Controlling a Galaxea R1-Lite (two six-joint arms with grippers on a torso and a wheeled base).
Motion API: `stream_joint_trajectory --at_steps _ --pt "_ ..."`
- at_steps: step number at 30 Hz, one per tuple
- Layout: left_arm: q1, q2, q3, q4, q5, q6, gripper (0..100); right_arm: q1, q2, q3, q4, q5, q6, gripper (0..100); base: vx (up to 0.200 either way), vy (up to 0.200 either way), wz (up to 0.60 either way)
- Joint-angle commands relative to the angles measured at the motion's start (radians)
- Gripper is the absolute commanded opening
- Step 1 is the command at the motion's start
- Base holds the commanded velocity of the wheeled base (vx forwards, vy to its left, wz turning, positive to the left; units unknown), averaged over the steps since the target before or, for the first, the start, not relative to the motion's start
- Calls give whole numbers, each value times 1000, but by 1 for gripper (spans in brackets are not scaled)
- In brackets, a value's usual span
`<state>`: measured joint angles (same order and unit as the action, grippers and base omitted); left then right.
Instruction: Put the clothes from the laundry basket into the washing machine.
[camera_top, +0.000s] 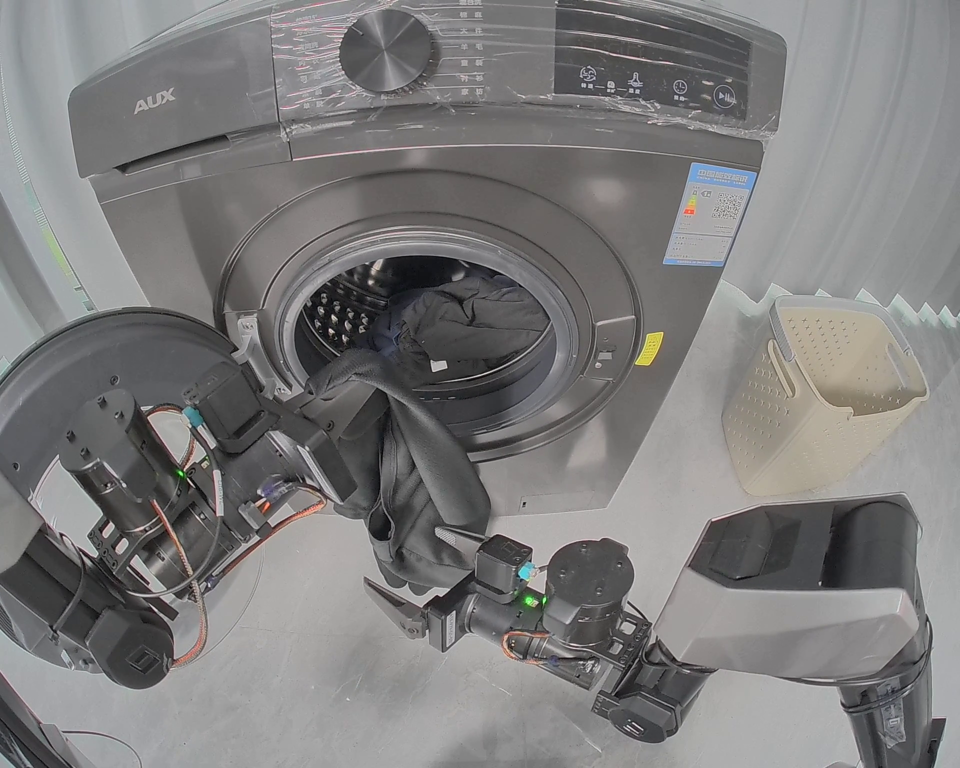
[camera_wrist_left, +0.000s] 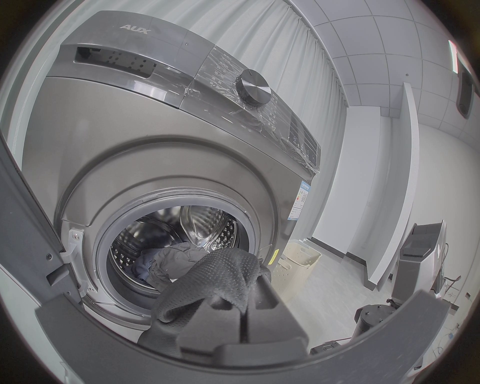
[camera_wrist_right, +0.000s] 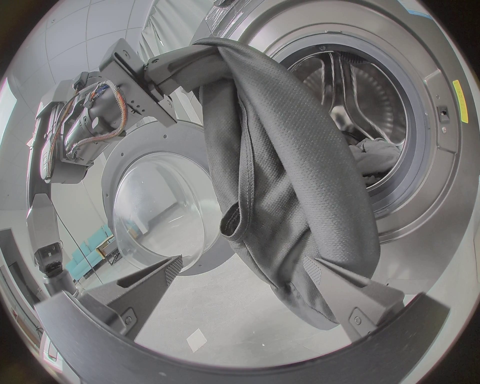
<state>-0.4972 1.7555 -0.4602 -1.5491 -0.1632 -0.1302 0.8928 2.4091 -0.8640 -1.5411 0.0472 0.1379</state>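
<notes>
The left gripper (camera_top: 340, 388) is clamped on a dark mesh garment (camera_top: 430, 470) in front of the grey washing machine (camera_top: 600, 230), at about 7 o'clock on the rim of its round opening. The cloth drapes over the closed fingers (camera_wrist_left: 260, 300) and hangs down in long folds toward the floor (camera_top: 300, 680), clear of the drum.

Below it, at 6 o'clock from the opening, the right gripper (camera_top: 425, 575) is held with its jaws spread wide. The garment's lower end rests against one of its fingers (camera_wrist_right: 357, 300), while the other finger stands apart from the cloth.

A heap of dark clothes (camera_top: 470, 320) already lies inside the drum, toward the back. The machine's glass-fronted door (camera_top: 90, 360) stands swung open at 9 o'clock from the opening, behind the left arm.

The cream perforated laundry basket (camera_top: 820, 400) sits on the floor at 3 o'clock from the machine, well apart from both grippers.
</notes>
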Motion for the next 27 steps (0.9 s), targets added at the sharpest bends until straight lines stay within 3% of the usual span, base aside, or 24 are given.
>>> stream_joint_trajectory --at_steps 1,24,27 --pt "-1 1 0 -2 1 0 0 -3 4 -21 1 0 -1 100 0 0 0" --pt "-1 -2 0 0 1 1 0 -60 165 -251 19 -1 -3 100 0 0 0" --pt "-1 -1 0 -2 1 1 0 -72 174 -286 21 -23 -3 100 0 0 0"
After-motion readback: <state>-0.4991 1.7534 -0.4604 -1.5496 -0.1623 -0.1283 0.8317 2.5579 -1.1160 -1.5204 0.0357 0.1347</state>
